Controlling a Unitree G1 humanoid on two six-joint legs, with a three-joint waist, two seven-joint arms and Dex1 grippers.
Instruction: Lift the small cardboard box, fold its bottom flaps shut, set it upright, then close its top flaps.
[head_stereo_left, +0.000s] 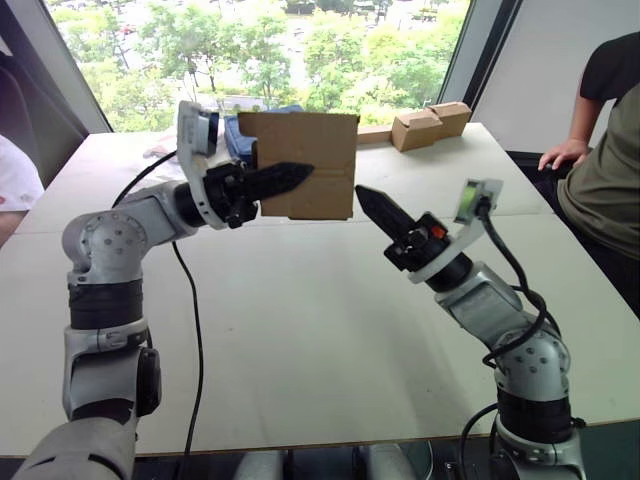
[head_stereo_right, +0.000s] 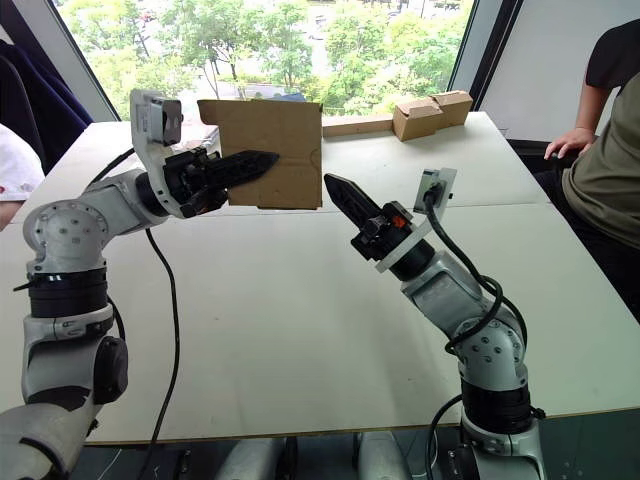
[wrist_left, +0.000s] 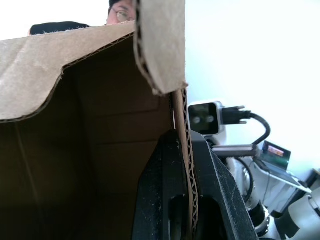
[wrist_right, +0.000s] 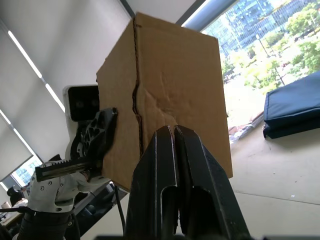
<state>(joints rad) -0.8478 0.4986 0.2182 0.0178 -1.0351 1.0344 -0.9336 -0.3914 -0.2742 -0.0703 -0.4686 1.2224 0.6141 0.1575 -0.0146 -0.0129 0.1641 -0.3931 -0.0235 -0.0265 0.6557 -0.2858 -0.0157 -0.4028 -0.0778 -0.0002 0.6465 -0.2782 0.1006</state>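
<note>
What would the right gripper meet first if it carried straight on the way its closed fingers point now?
Most likely the small cardboard box, held off the table by the left gripper. The right gripper aims up at its broad side face with a gap between; depth is unclear, so it might just pass under.

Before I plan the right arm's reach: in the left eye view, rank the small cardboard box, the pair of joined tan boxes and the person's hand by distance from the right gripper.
1. small cardboard box, just left of the right gripper, held up by the left gripper.
2. joined tan boxes, at the table's far edge.
3. person's hand, at the table's far right.
</note>
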